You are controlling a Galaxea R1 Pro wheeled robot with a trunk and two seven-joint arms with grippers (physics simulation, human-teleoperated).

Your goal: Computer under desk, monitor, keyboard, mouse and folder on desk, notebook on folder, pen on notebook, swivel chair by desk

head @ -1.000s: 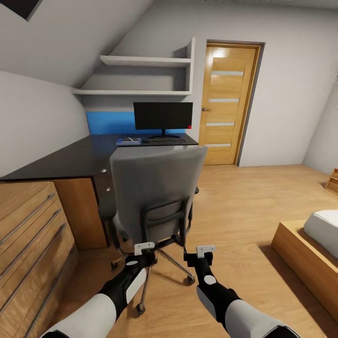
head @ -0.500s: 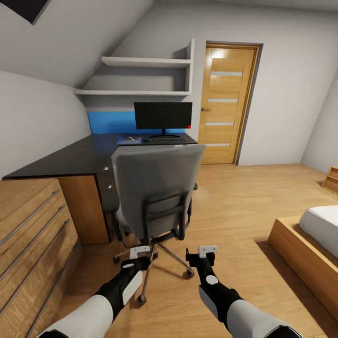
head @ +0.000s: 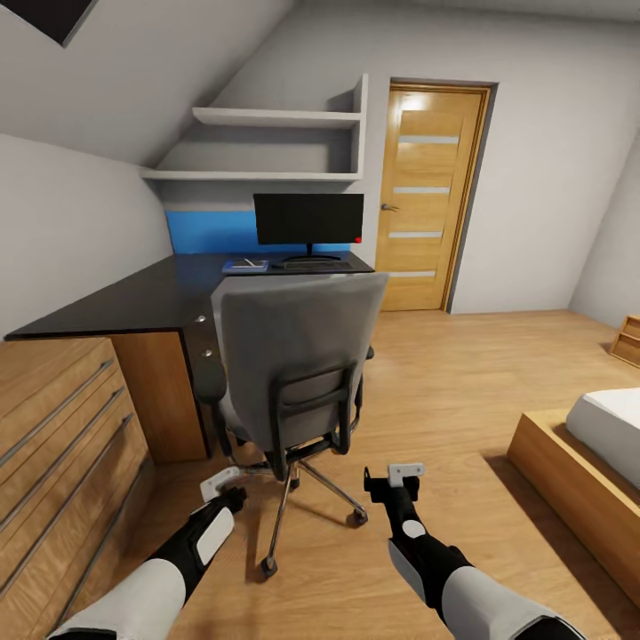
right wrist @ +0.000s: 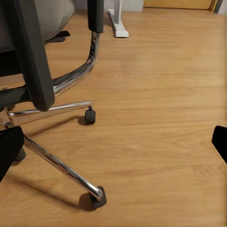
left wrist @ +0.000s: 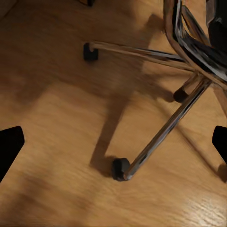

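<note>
The grey swivel chair [head: 298,356] stands with its back to me, close beside the drawer end of the black desk [head: 133,302]. At the desk's far end the monitor [head: 308,220] stands behind the keyboard [head: 307,264], with the blue folder [head: 244,266] to the keyboard's left and something small and pale on it. My left gripper [head: 222,486] hangs open low by the chair's chrome base [left wrist: 161,137]. My right gripper [head: 404,476] is open too, just right of the base [right wrist: 56,165]. Both hold nothing and are apart from the chair.
A light wooden drawer unit [head: 53,444] lines the left side. A bed on a wooden frame [head: 578,462] is at the right. A wooden door [head: 434,196] and wall shelves [head: 276,142] are at the back, and bare wood floor lies right of the chair.
The view pulled back slightly from the chair early on. My left gripper then dropped and swung left, away from the chair's base. My right gripper shifted a little right.
</note>
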